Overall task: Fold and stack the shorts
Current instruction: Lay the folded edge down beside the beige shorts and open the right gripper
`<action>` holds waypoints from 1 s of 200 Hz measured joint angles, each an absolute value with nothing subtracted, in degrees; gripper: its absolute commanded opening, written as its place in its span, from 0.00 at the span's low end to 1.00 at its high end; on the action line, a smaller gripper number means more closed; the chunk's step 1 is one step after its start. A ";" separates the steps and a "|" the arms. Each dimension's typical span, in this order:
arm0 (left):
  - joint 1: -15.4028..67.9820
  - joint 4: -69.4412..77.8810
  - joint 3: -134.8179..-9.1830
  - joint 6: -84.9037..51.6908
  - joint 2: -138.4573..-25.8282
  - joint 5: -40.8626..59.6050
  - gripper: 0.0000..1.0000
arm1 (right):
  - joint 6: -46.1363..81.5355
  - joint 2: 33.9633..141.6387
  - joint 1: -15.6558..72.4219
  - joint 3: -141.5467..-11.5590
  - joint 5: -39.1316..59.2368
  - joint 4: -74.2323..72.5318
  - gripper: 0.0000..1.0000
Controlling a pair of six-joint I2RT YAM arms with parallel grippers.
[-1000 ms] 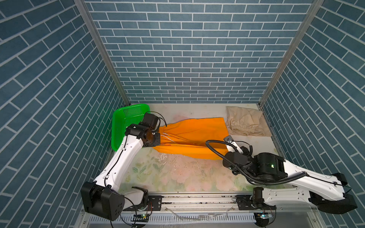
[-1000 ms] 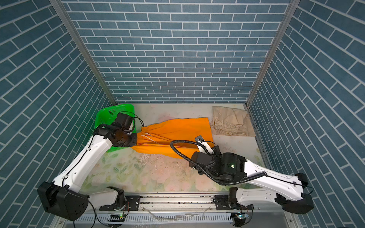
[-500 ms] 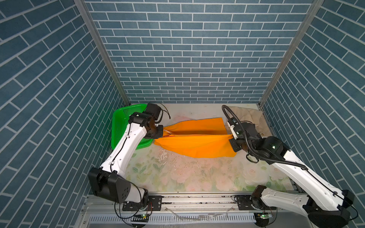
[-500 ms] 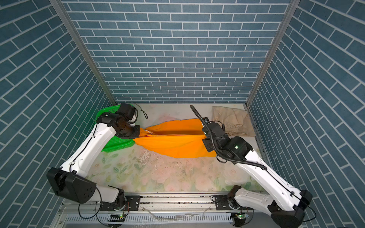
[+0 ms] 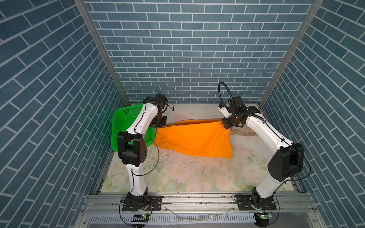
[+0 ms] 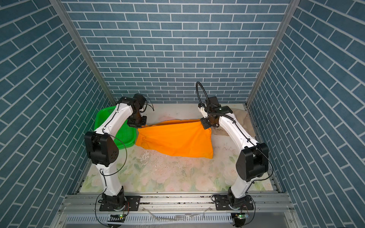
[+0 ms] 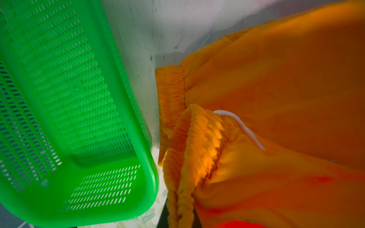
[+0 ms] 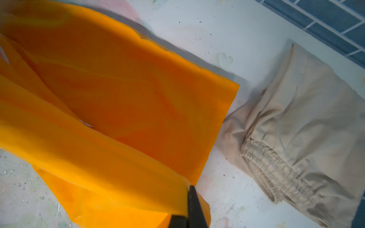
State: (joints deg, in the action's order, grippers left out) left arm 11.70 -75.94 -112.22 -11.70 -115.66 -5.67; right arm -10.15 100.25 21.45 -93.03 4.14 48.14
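Orange shorts [image 5: 193, 138]: we saw them stretched between the two grippers across the far half of the bench [image 5: 197, 173]. The held top edge ran from 9 o'clock to 3 o'clock, and the cloth draped from it toward 6 o'clock.
Left gripper [image 5: 160, 126]: it was clamped on the gathered waistband at the 9 o'clock end of the orange shorts [image 7: 276, 98]. In the left wrist view the waistband bunched up between the dark fingers.
Right gripper [image 5: 227, 126]: it was pinched shut on the corner of the leg hem at the 3 o'clock end. The right wrist view showed the orange shorts [image 8: 118, 98] pinched between two dark fingers.
Drawstring [image 7: 243, 126]: a white loop showed just inside the waistband.
Beige shorts [image 5: 243, 131]: they lay folded on the bench at about 2 o'clock, partly behind the right arm, with the waistband showing in the right wrist view [image 8: 296, 138]. They sat just beside the orange hem; we could not tell whether the two touched.
Basket [image 5: 122, 118]: the green basket sat at 9 o'clock against the left wall, its rim just beside the orange waistband [image 7: 59, 98].
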 measured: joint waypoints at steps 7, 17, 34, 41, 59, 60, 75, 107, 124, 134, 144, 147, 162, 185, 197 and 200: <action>11.60 -77.06 -114.69 -11.66 -117.89 -6.20 0.08 | -10.74 102.50 20.93 -94.48 5.10 48.14 0.00; 11.49 -78.32 -117.95 -11.70 -120.77 -6.87 0.08 | -11.40 105.43 20.36 -96.57 6.07 48.16 0.00; 11.20 -80.68 -123.61 -11.51 -125.84 -8.47 0.24 | -12.40 110.13 19.77 -99.61 7.81 47.90 0.00; 11.03 -81.56 -125.40 -11.18 -127.52 -9.37 0.41 | -12.51 111.81 19.59 -100.68 8.38 47.94 0.02; 10.15 -83.83 -128.55 -11.16 -130.91 -12.05 0.72 | -12.45 115.74 19.03 -102.94 9.17 47.90 0.28; 10.09 -83.92 -128.64 -10.94 -131.00 -12.14 0.74 | -12.40 116.07 18.98 -103.11 9.28 47.90 0.29; 9.04 -85.56 -129.58 -11.07 -132.11 -13.91 1.00 | -12.58 118.76 18.35 -104.36 9.52 47.81 0.44; 7.79 -87.15 -131.68 -11.29 -132.25 -15.29 1.00 | -11.53 120.31 17.72 -104.36 11.77 46.19 0.65; 7.88 -86.89 -133.01 -11.18 -132.03 -13.72 1.00 | -9.39 118.19 17.41 -101.89 12.86 42.57 0.71; 7.90 -86.11 -133.01 -11.09 -131.31 -12.16 1.00 | -7.35 115.35 17.02 -98.78 13.52 41.08 0.73; 7.90 -84.53 -132.05 -11.05 -129.86 -9.93 1.00 | -5.06 112.03 16.62 -95.22 14.57 40.05 0.74; 7.88 -83.94 -131.59 -11.00 -129.25 -8.99 1.00 | -4.12 110.50 16.29 -93.67 14.92 39.64 0.74; 7.68 -80.90 -128.77 -10.90 -125.69 -4.16 1.00 | -0.01 103.92 14.68 -86.72 16.49 38.61 0.75; 7.22 -78.56 -128.35 -10.87 -122.56 1.32 1.00 | 5.43 95.48 12.73 -75.48 18.11 36.97 0.75; 7.03 -77.56 -128.46 -10.87 -122.15 3.07 1.00 | 7.92 92.90 12.67 -69.30 18.72 35.68 0.76; 7.01 -77.21 -128.40 -10.87 -122.10 3.79 1.00 | 8.60 92.42 12.75 -67.46 18.94 35.20 0.76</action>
State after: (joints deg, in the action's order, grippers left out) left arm 7.01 -77.21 -128.40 -10.87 -122.10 3.79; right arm 8.60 92.42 12.75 -67.46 18.94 35.20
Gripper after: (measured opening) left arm 0.995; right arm 0.756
